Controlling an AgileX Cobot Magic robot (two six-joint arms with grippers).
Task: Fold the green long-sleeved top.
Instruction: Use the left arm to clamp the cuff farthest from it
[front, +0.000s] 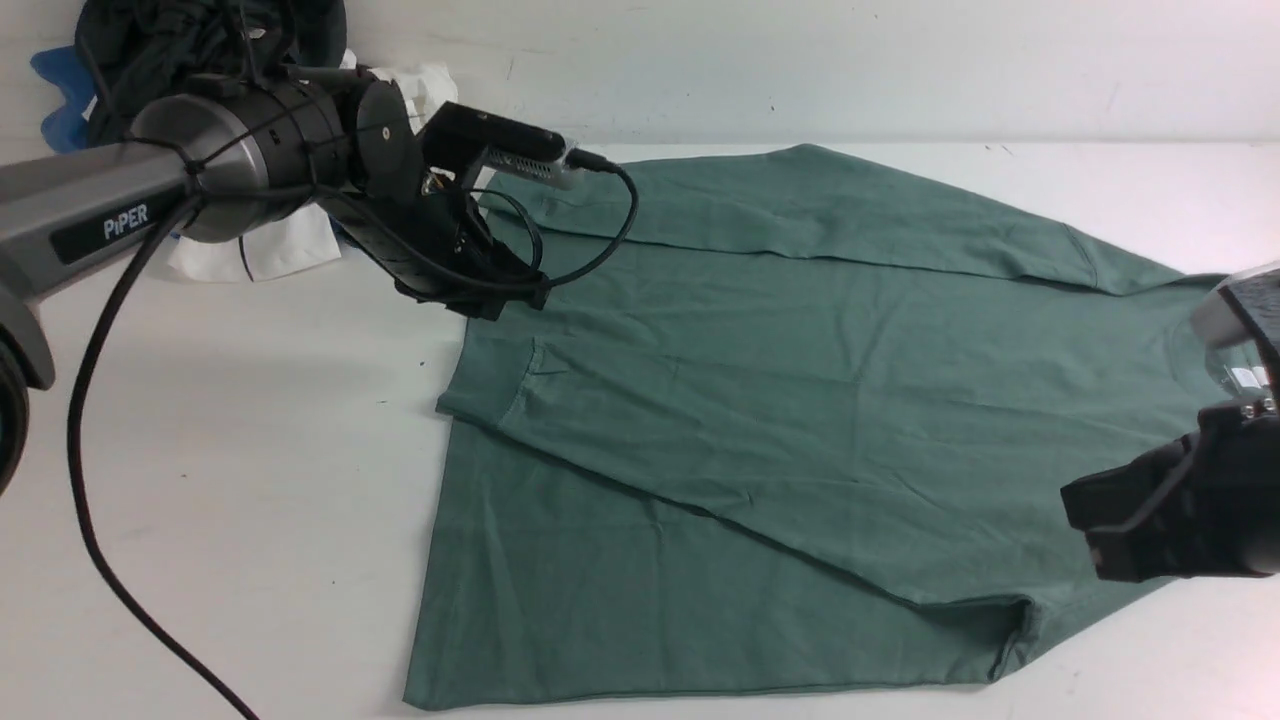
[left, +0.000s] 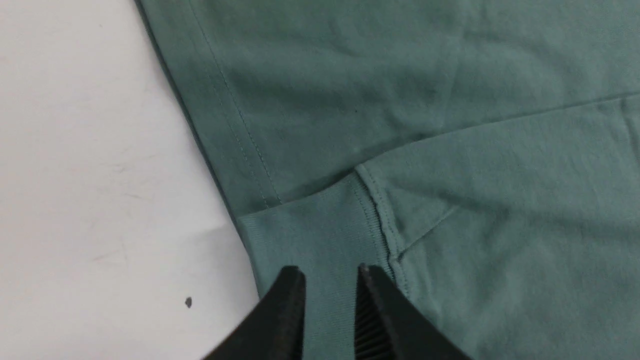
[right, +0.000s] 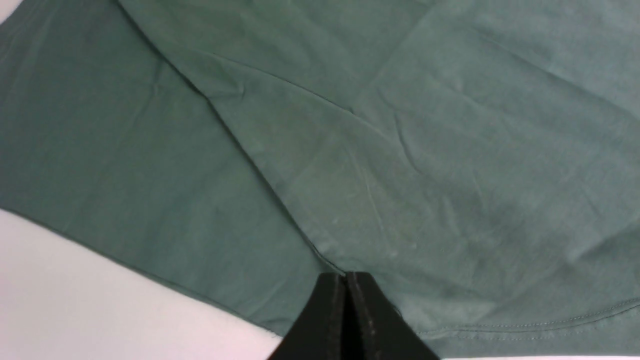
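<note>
Front view: the green long-sleeved top (front: 780, 400) lies flat on a white table (front: 250, 450), with one sleeve folded diagonally across its body and the cuff (front: 490, 390) at the edge nearest the robot's left. The left gripper (front: 500, 300) hangs over that edge, just beyond the cuff. The right gripper (front: 1085, 530) hovers well above the opposite side of the garment. A pile of dark, white and blue clothing (front: 200, 40) rests against the pale wall (front: 900, 60) behind the left arm, and a black cable (front: 100, 400) trails across the table.

Left wrist view: the left gripper (left: 327, 280) has its jaws parted, and the ribbed cuff (left: 310, 230) shows in the gap between them. Bare table (left: 75, 175) lies beside the hem.

Right wrist view: the right gripper (right: 346, 285) has its jaws pressed together where a fold edge of the top (right: 450, 150) ends. No cloth is pinched. White table (right: 75, 300) borders the fabric.
</note>
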